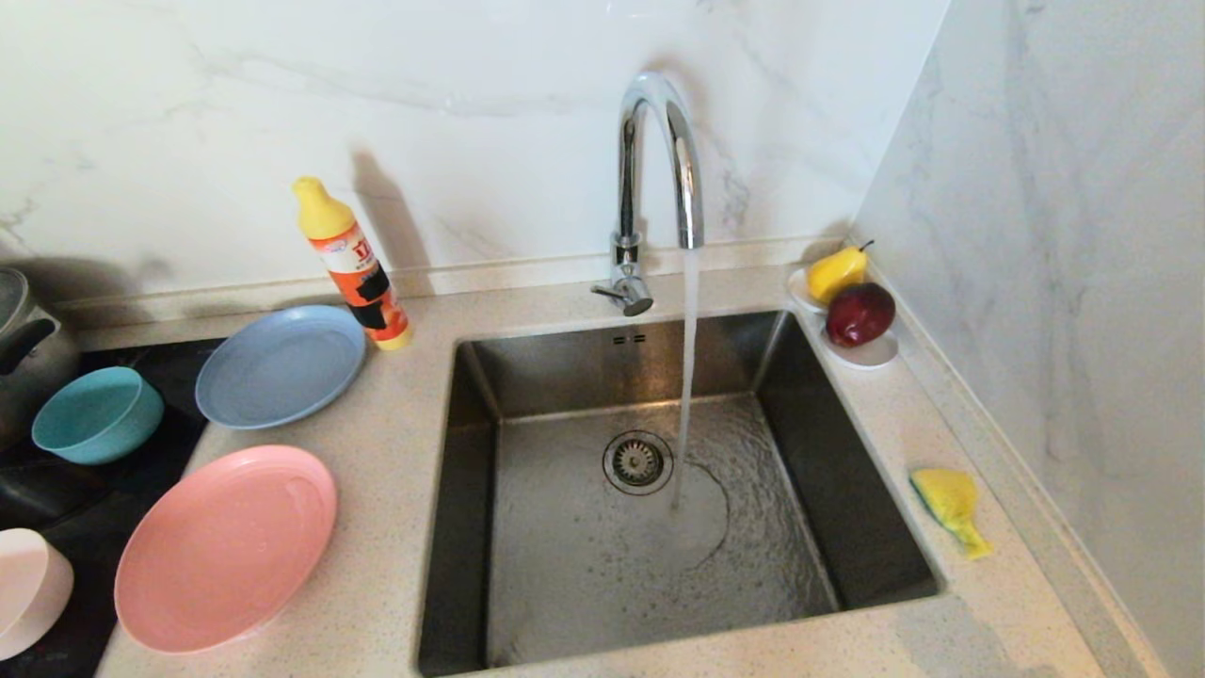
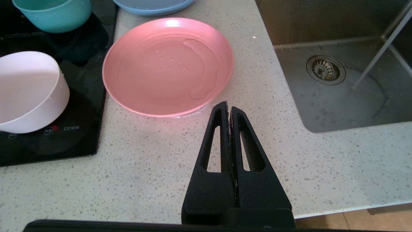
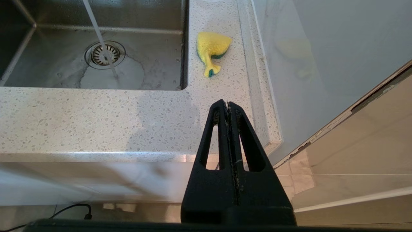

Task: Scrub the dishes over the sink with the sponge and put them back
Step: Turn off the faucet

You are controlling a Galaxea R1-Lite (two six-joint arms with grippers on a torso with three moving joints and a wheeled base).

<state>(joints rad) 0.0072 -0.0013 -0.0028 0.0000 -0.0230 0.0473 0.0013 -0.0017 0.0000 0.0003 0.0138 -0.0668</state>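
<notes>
Left of the sink [image 1: 490,377] the dishes stand on the counter and hob: a grey-blue plate [image 1: 280,366], a salmon-pink plate [image 1: 226,548] [image 2: 167,66] with a little water in it, a teal bowl [image 1: 97,414] [image 2: 53,14] and a pale pink-white bowl [image 1: 28,589] [image 2: 30,91]. The yellow sponge [image 1: 949,504] [image 3: 211,50] with its green layer lies crumpled on the counter right of the sink [image 3: 42,48]. My left gripper [image 2: 229,106] hangs shut and empty near the counter's front edge, short of the pink plate. My right gripper [image 3: 227,104] is shut and empty above the counter's front right corner, short of the sponge. Neither shows in the head view.
The chrome tap [image 1: 659,169] runs water into the sink beside the drain [image 1: 637,461]. A yellow-capped detergent bottle [image 1: 353,264] stands just right of the blue plate. A white saucer [image 1: 871,353] with a pear and a red apple sits at the back right. A pot [image 1: 24,348] stands far left. A wall [image 1: 1064,235] closes the right side.
</notes>
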